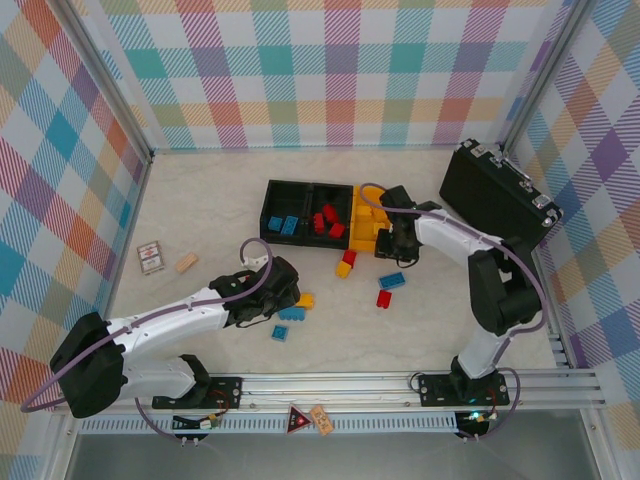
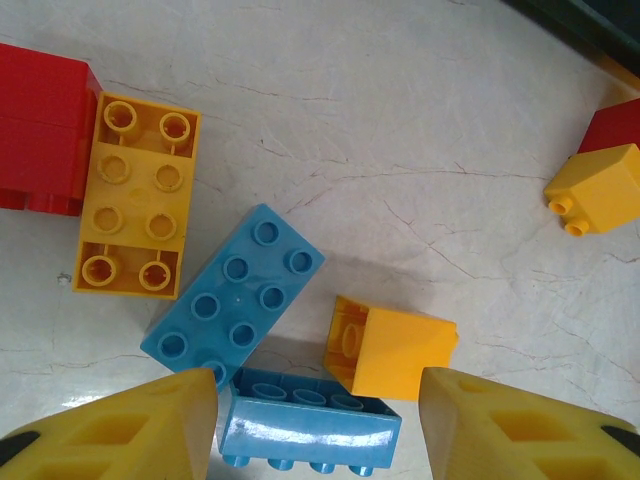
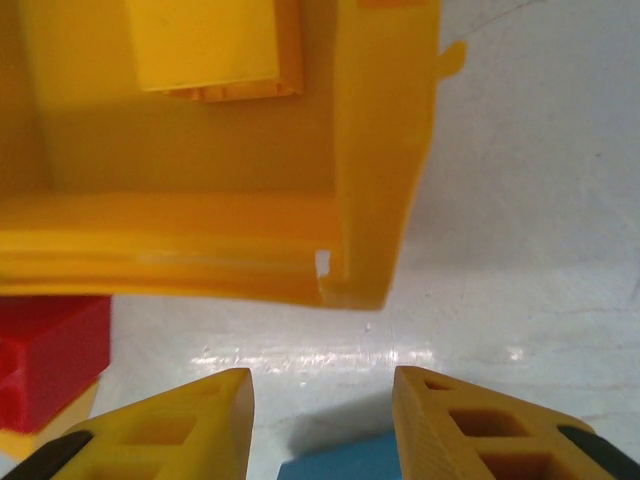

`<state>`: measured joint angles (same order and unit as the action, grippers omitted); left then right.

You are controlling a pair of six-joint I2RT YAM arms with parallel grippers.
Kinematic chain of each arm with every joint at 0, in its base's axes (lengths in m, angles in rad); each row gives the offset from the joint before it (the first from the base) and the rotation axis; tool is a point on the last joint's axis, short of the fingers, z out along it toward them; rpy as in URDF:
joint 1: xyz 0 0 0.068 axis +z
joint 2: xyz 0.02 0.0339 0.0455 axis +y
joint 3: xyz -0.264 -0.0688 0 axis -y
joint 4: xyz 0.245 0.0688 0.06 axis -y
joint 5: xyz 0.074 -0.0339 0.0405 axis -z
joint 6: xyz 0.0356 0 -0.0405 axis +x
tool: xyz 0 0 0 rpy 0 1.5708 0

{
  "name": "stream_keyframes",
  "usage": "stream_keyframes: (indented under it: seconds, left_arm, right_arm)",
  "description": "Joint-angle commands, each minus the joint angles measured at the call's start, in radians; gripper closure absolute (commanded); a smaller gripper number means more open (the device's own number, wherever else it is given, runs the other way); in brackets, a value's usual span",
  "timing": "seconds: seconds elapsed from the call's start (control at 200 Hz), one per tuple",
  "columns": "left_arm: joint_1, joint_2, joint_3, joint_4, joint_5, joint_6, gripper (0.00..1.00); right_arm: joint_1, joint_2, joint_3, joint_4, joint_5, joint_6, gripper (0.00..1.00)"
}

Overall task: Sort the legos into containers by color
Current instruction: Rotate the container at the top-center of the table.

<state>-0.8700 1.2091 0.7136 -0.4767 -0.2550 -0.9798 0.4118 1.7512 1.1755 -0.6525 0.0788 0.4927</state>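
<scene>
My left gripper (image 2: 320, 392) is hovering low over the counter (image 2: 420, 120), released, with its fingers straddling a blue lego (image 2: 310, 428) that is lying on its side. Whether they are touching it, I cannot tell. Just beyond, a long blue lego (image 2: 235, 295) is lying studs up, a long yellow lego (image 2: 135, 195) beside it and a small yellow lego (image 2: 395, 350) tipped over near its other side.

My right gripper (image 3: 320, 385) is hanging released too, grasping nothing, just off a corner of the yellow bin (image 3: 370, 150) — a yellow brick (image 3: 210, 45) is sitting inside it. A red lego (image 3: 50, 360) is lying by 1 finger.

From above, the 3 bins are standing in a row: the end black bin (image 1: 268, 205) is holding blue bricks (image 1: 283, 225), the middle black bin (image 1: 332, 192) red bricks (image 1: 328, 221).
</scene>
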Motion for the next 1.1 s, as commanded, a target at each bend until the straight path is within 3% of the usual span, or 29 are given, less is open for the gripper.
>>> stream_keyframes:
  seconds: [0.0,0.395,0.62,0.865,0.985,1.095]
  left_arm:
    - [-0.004,-0.018,0.018,-0.018,-0.009,-0.006,0.45]
    - [-0.004,0.016,0.025,0.001,0.002,-0.007,0.45]
    - [-0.003,0.01,0.037,-0.005,0.001,-0.002,0.45]
    - [-0.003,0.023,0.061,0.023,0.022,0.05,0.44]
    - [-0.009,0.063,0.082,0.048,0.046,0.069,0.44]
    - [-0.017,0.099,0.091,0.077,0.063,0.071,0.44]
  right_arm:
    - [-0.027,0.033,0.027,0.024,-0.006,0.005,0.59]
    - [-0.07,0.069,0.066,0.025,-0.001,0.009,0.59]
    - [-0.07,-0.049,-0.001,0.011,-0.038,0.023,0.58]
    - [-0.071,-0.236,-0.113,-0.085,-0.058,0.024,0.42]
    - [-0.07,-0.291,-0.186,-0.093,-0.102,0.106,0.32]
    - [-0.07,-0.311,-0.256,-0.03,-0.156,0.194,0.29]
